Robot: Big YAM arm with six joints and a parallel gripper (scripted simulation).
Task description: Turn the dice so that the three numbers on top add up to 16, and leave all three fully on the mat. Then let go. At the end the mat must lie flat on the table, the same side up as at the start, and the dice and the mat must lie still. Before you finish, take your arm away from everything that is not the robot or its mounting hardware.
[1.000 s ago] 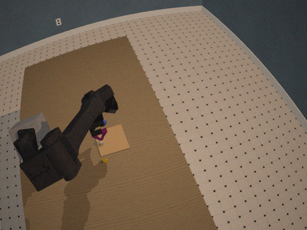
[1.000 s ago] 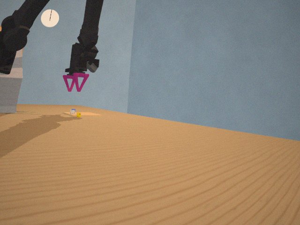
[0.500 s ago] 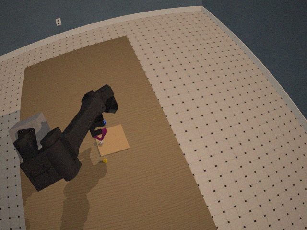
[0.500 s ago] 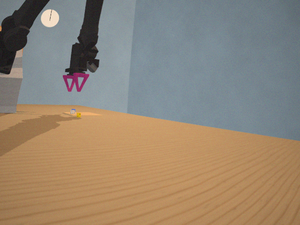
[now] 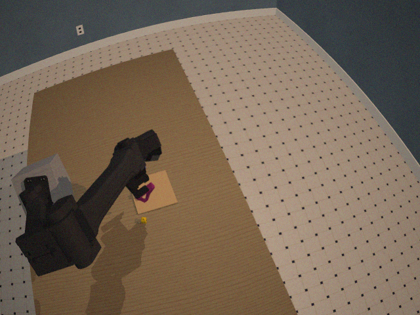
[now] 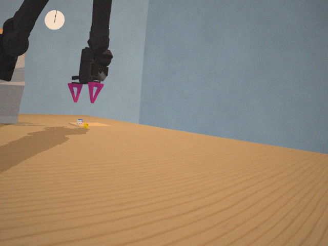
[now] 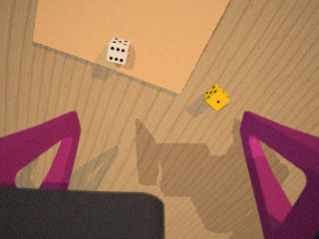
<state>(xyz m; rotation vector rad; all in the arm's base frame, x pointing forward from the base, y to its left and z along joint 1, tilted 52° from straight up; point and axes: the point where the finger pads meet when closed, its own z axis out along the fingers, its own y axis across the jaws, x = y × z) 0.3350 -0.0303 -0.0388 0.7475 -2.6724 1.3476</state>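
Above the table (image 6: pixel 185 185) the gripper (image 6: pixel 84 93) hangs wide open and empty; a white die (image 7: pixel 119 51) sits near the mat (image 7: pixel 159 35) edge, a yellow die (image 7: pixel 217 97) just off it

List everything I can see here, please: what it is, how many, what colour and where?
Mat: one, pale orange, flat on the table.
White die: one, black pips, on the mat near its edge.
Yellow die: one, black pips, on the bare table just off the mat's corner.
Table: one, brown wood grain, under everything.
Floor: pale tiles with dark dots, around the table.
Walls: blue; a round white disc on one, a white outlet on the same one.
Arm: one, black, reaching over the mat.
Pincer: one, magenta fingers, open, empty, above the dice.
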